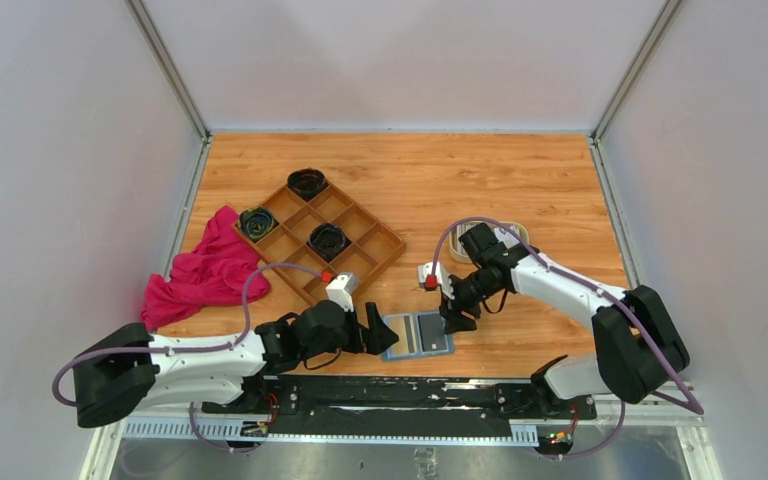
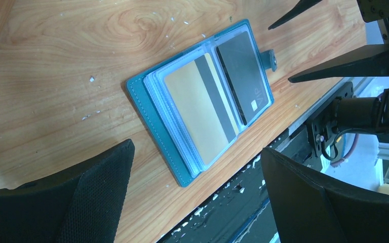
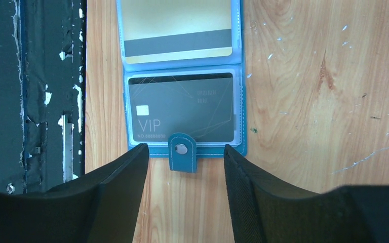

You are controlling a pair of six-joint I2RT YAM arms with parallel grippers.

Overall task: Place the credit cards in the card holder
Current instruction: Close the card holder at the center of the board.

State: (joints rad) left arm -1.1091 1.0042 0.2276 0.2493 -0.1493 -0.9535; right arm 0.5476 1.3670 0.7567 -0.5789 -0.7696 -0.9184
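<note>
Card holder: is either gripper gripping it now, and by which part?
Nothing is held. The card holder lies open; both grippers are open, the left gripper beside it, the right gripper straddling its snap tab without pinching.

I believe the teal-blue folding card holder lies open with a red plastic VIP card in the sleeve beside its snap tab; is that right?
No: the plastic VIP card beside the snap tab of the open card holder is dark grey, not red; the right wrist view shows it.

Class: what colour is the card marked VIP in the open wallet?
The VIP card is dark grey; the right wrist view shows it best.
</note>
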